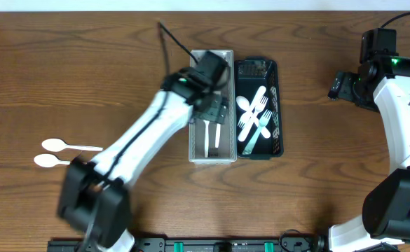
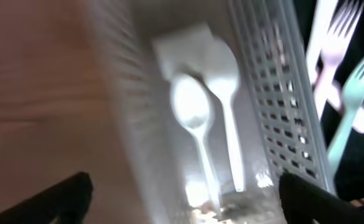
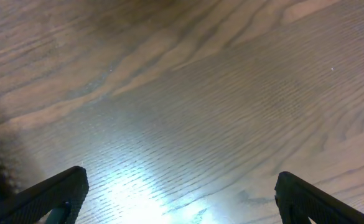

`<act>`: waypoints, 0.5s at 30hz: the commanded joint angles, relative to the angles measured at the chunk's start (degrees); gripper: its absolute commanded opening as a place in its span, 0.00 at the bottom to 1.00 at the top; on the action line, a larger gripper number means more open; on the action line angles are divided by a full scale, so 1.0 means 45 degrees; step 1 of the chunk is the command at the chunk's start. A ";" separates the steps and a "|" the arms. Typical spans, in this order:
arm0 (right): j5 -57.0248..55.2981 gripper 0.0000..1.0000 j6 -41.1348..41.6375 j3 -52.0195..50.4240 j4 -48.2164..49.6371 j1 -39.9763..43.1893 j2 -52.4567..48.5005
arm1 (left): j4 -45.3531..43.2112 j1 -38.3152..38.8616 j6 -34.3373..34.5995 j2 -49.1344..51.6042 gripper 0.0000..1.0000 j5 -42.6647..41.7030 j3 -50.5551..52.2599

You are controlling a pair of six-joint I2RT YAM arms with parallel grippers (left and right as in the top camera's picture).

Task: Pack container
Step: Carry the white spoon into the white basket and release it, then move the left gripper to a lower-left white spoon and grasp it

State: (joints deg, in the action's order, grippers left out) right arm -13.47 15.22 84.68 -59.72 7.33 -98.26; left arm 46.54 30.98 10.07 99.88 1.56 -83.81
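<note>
- Centre table: the left gripper hangs over the white container, its fingers spread wide and holding nothing.
- Inside that container, two white spoons lie side by side, bowls toward the far end and handles pointing to the near end.
- The left wrist view is blurred, so the pale square under the spoon bowls may be a folded napkin, though that cannot be told for sure.
- Touching the container's right side stands a black tray, which holds white and pale green forks in a loose heap.
- On the wooden table, well apart to the left, a pair of spare spoons rests with bowls to the left, one just nearer than the other.
- At the far right the right gripper hovers well away from both containers. Its jaws are released, and only bare wood grain shows between them in the right wrist view.
</note>
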 commanded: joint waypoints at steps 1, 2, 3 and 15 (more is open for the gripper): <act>0.0000 0.99 -0.0160 -0.0034 -0.0005 0.0083 -0.0005 | 0.0219 -0.1132 0.0316 -0.1889 0.98 0.1379 -0.0170; 0.0000 0.99 -0.0165 -0.0034 -0.0005 0.0083 -0.0005 | 0.0345 -0.1637 0.0860 -0.2346 0.98 0.1535 -0.0170; 0.0000 0.99 -0.0160 -0.0034 -0.0005 0.0083 -0.0005 | 0.0491 -0.2161 0.1375 -0.2705 0.98 0.1588 -0.0170; 0.0000 0.99 -0.0165 -0.0034 -0.0180 0.0083 -0.0005 | 0.3152 -1.0666 1.0127 -0.2851 0.98 0.1467 0.0646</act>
State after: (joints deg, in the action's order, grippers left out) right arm -13.47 15.22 84.68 -60.38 7.33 -98.26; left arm 60.36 -12.58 45.01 85.19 7.77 -82.83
